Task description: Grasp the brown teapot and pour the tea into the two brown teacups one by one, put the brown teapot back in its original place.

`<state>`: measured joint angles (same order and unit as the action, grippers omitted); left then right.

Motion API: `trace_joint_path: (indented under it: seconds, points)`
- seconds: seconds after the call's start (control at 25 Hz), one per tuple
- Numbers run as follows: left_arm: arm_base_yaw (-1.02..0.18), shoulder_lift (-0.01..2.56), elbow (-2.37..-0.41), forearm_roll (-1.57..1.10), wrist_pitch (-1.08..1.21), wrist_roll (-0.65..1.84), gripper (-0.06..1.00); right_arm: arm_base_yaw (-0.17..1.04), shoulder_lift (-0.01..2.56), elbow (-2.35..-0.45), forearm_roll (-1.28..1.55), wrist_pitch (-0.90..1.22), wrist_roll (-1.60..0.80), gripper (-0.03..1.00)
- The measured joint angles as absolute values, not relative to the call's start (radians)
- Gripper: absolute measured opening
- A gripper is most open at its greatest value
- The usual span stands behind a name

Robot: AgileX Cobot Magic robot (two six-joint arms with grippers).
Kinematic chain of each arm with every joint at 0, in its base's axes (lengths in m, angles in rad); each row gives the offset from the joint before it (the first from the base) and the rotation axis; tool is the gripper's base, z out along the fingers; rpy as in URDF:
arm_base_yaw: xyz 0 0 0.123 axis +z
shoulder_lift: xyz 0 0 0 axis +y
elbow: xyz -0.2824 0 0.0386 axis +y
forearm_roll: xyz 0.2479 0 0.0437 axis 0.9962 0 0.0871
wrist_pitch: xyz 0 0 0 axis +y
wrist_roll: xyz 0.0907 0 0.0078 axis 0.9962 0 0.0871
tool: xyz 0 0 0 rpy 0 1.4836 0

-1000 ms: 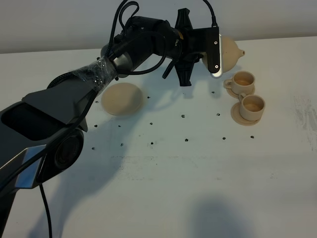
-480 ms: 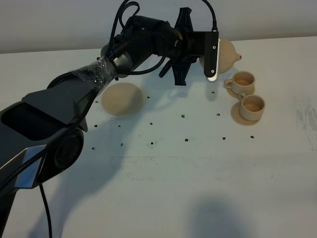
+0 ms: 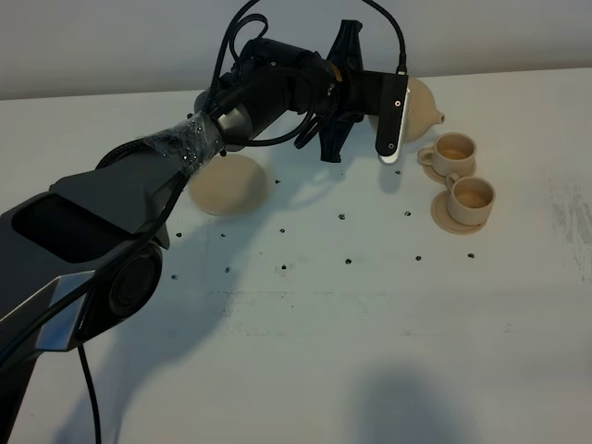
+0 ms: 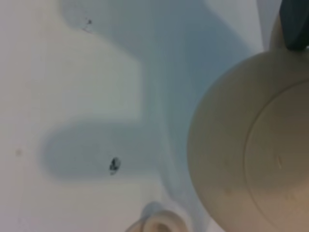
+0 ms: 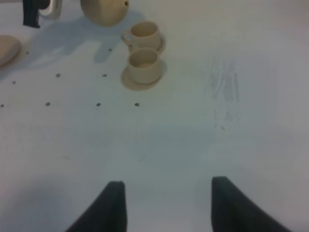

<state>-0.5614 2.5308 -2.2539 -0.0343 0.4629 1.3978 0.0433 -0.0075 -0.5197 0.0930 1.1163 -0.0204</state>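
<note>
My left pincer (image 3: 392,109) is clamped shut on the teapot (image 3: 421,100), holding it off the surface (image 3: 324,351) just behind the far cup (image 3: 455,148). Its saucer (image 3: 228,183) lies well to the left, on that arm's own side. The teapot is squat, matte tan, spout pointing away from the saucer. My right pincer (image 5: 164,205) gapes empty.

White table (image 3: 370,370), small dark dots (image 3: 348,261), scuffed patch (image 3: 566,222) right; plain pale wall (image 3: 92,46) behind
</note>
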Motion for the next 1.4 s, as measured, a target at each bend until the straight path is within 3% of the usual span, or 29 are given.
trace_joint_path:
  seconds: [1.4]
  points:
    - [-0.599, 2.542, -2.254, 0.15, 0.371, 1.403, 0.1, 0.043, -0.007, -0.52, 0.093, 1.116, -0.02, 0.4]
